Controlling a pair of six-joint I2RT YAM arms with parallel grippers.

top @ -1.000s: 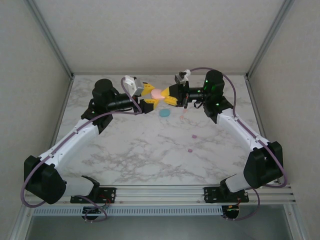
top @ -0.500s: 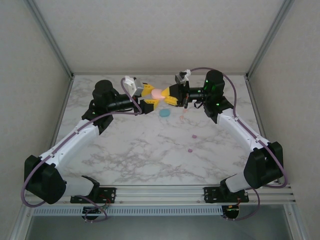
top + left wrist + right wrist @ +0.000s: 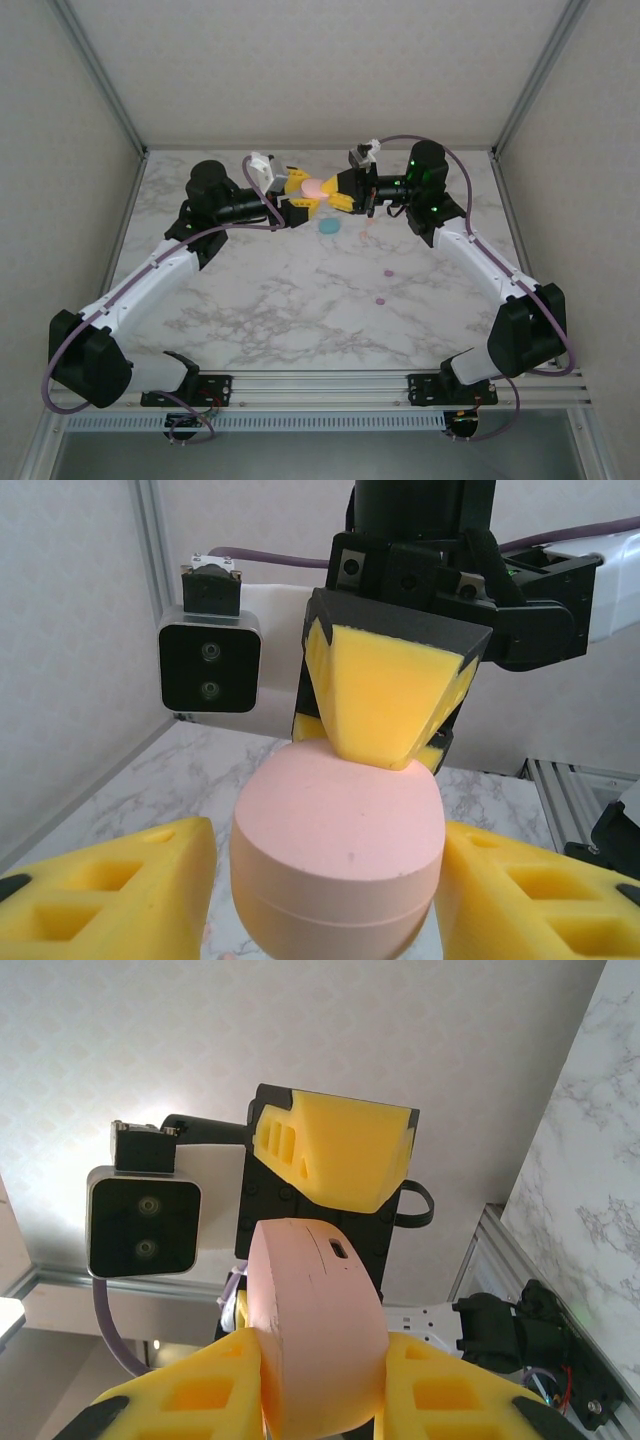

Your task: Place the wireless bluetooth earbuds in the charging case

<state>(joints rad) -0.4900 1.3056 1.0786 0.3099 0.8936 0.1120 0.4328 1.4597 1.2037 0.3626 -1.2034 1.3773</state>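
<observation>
Top external: pink case [image 3: 313, 187] held aloft, clamped by right gripper [image 3: 328, 191]. Left gripper [image 3: 301, 193] fingers flanking pink case; contact cannot be told. Earbuds [image 3: 388, 272] lying on table [image 3: 250, 290], well apart.

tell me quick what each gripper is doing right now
left gripper: jaws either side of the pink charging case, grip cannot be told
right gripper: closed on the pink charging case

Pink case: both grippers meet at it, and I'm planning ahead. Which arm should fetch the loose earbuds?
Right, probably: the pink earbuds lie on the table near its forearm, far from the left gripper, whose fingers flank the pink case and could hold it.
</observation>
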